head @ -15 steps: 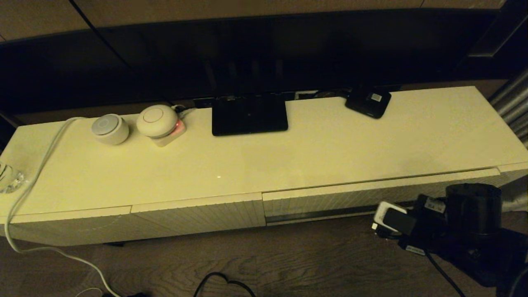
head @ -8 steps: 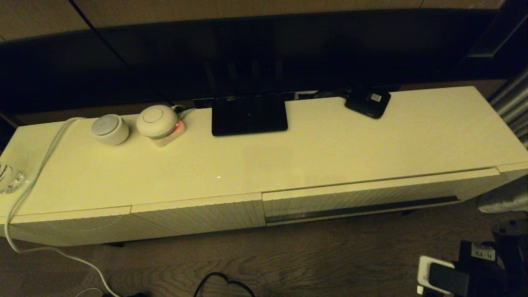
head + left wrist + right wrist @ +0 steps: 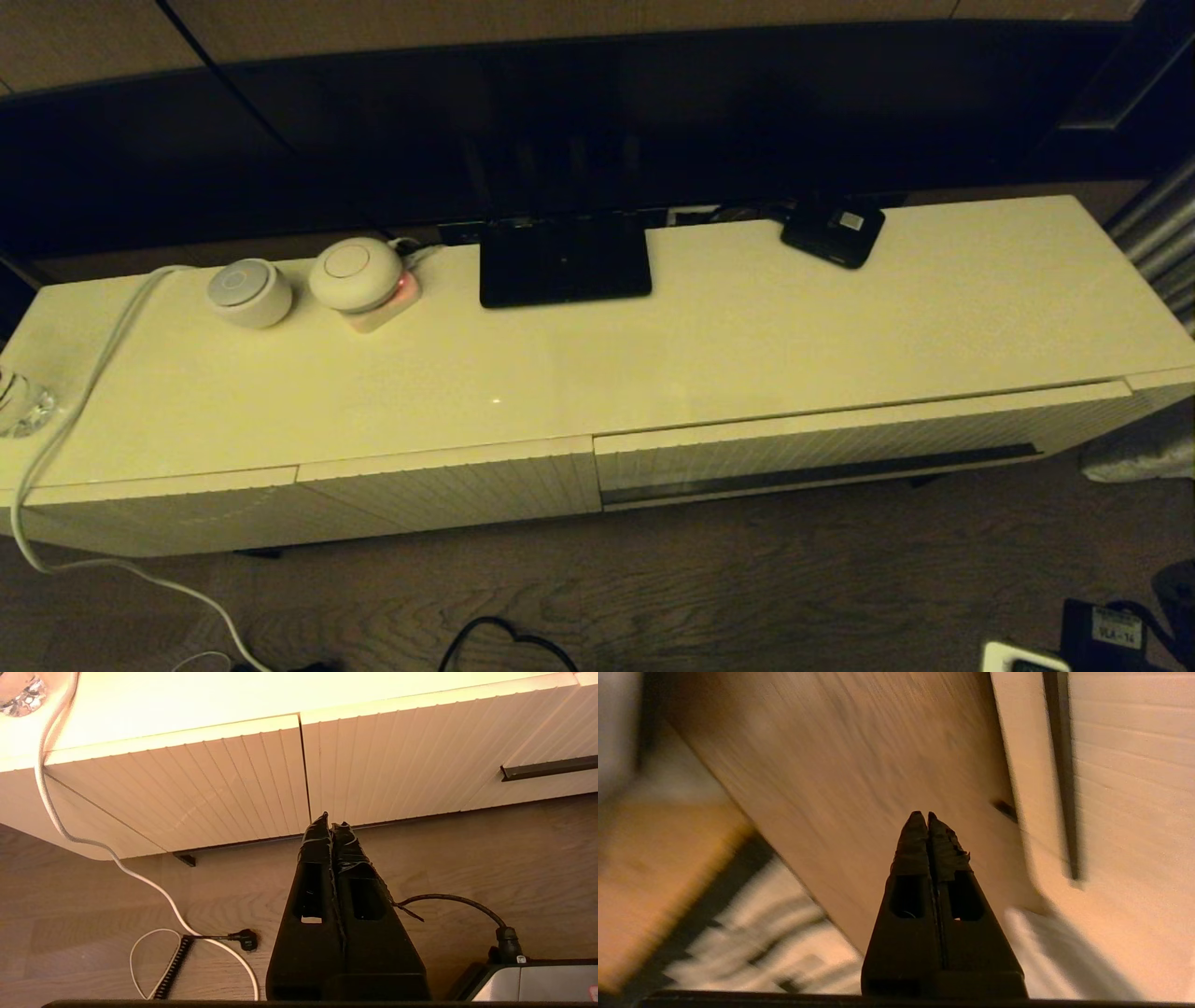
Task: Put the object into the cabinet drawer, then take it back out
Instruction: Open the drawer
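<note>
The black folding umbrella is not in any view. The cabinet drawer (image 3: 840, 439) is closed, its ribbed cream front flush with the cabinet and its long dark slot (image 3: 822, 472) uncovered. The drawer (image 3: 1125, 788) also fills one side of the right wrist view. My right gripper (image 3: 923, 815) is shut and empty, low over the wooden floor, away from the drawer. Only part of the right arm (image 3: 1111, 637) shows in the head view's bottom right corner. My left gripper (image 3: 329, 820) is shut and empty, parked low in front of the cabinet's narrower ribbed front (image 3: 210, 779).
On the cabinet top stand a small black box with a white label (image 3: 834, 231), a black screen base (image 3: 564, 259), two round white devices (image 3: 248, 292) and a glass piece (image 3: 19, 401). A white cable (image 3: 84, 392) hangs off the left end. Black cables (image 3: 504, 639) lie on the floor.
My right arm has pulled back and down from the drawer's right end to the bottom right corner of the head view. The drawer's slot now shows in full.
</note>
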### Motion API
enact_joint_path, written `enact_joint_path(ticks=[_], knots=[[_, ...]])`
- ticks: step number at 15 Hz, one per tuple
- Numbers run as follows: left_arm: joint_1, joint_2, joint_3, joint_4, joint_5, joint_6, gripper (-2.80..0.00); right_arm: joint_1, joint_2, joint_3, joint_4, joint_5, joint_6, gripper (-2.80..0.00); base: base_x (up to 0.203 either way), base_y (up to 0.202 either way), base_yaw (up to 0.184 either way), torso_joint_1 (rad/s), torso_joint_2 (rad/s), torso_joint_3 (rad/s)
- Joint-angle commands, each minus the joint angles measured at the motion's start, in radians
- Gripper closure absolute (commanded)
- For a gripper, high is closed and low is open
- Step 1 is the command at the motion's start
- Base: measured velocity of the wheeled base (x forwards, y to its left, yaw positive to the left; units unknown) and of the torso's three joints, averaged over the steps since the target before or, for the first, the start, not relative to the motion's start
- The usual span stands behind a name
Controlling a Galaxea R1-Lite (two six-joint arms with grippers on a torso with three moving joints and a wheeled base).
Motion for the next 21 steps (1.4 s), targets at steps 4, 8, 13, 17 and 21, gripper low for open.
enact_joint_path(ticks=[4,8,13,17,21], knots=[[0.0,0.0,0.003,0.0,0.0,0.0,0.0,-0.003,-0.154,-0.008,0.116,0.099,0.049,0.0,0.0,0.0,0.0,0.0,0.0,0.0],[0.0,0.0,0.003,0.0,0.0,0.0,0.0,0.02,-0.056,0.001,0.182,0.096,-0.026,0.0,0.0,0.0,0.0,0.0,0.0,0.0],[0.0,0.0,0.003,0.0,0.0,0.0,0.0,0.027,0.113,-0.012,0.16,0.095,-0.136,0.0,0.0,0.0,0.0,0.0,0.0,0.0],[0.0,0.0,0.003,0.0,0.0,0.0,0.0,0.026,0.139,-0.006,0.088,0.099,-0.343,0.0,0.0,0.0,0.0,0.0,0.0,0.0],[0.0,0.0,0.003,0.0,0.0,-0.001,0.0,0.022,0.174,-0.063,0.069,0.105,-0.427,0.0,0.0,0.0,0.0,0.0,0.0,0.0]])
